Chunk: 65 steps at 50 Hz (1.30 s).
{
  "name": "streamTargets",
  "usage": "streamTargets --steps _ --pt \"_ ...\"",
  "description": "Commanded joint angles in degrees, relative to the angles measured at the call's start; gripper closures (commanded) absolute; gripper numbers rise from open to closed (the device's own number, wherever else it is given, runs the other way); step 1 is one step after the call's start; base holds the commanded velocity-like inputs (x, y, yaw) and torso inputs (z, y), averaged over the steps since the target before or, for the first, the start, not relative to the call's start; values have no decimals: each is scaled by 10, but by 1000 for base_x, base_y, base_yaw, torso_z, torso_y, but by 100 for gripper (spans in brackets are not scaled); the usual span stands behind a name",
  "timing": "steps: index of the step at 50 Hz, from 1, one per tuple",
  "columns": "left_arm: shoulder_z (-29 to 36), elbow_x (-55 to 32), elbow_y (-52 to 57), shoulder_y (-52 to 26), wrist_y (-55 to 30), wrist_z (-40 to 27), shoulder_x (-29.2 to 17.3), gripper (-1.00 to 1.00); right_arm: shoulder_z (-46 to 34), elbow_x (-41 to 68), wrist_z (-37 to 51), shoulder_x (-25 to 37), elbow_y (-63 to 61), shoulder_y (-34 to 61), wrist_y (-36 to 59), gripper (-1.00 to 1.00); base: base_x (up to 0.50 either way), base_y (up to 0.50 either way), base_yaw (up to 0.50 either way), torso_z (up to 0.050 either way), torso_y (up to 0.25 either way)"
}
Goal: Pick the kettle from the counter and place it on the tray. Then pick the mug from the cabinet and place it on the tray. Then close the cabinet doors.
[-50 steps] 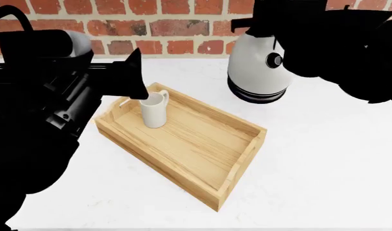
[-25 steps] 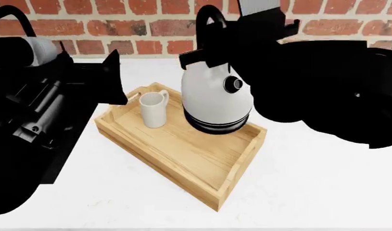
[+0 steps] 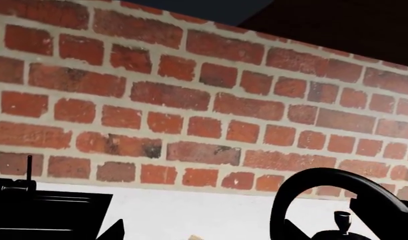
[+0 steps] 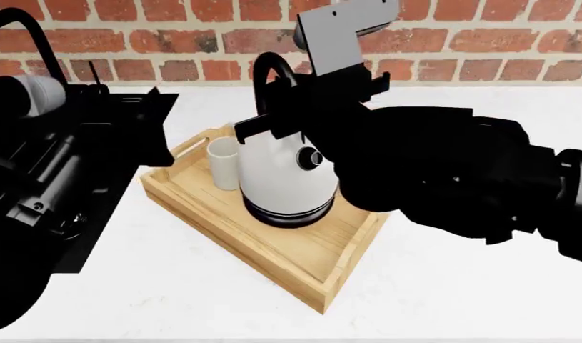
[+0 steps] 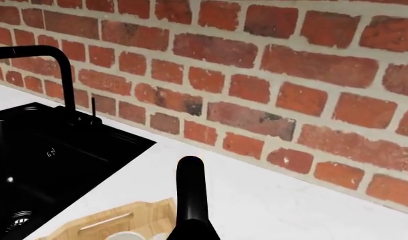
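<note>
White kettle is held by its handle in right gripper, over tray beside mug; lowering and release judged next. Left gripper's opening cannot be told.

A kitchen: brick wall, white counter, black sink.

Your left arm: matte black, boxy ribbed links, pale grey rounded joint cap near far-left end, the sink's thin black faucet arching above it. Your right arm: bulky glossless black shells, rounded, nearly featureless. Grey angular bracket sits atop your right wrist, black clamp-like block beneath. No markings or screws readable.
</note>
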Motion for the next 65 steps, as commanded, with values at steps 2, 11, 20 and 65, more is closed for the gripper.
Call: streamTargets --steps 2,11,20,65 --pt "-4 8 -6 17 11 10 -2 -100 12 -38 -10 -7 18 -23 -12 100 0 0 0 0 0" --pt "-2 10 -8 19 14 11 -1 -100 11 -41 -14 1 22 -35 -16 100 0 0 0 0 1" --pt "2 17 -13 22 18 16 1 -100 9 -45 -20 4 28 -48 -21 100 0 0 0 0 2" --pt "-66 -84 116 -21 39 -55 -34 -100 63 -184 249 224 -382 50 -21 -100 0 0 0 0 0"
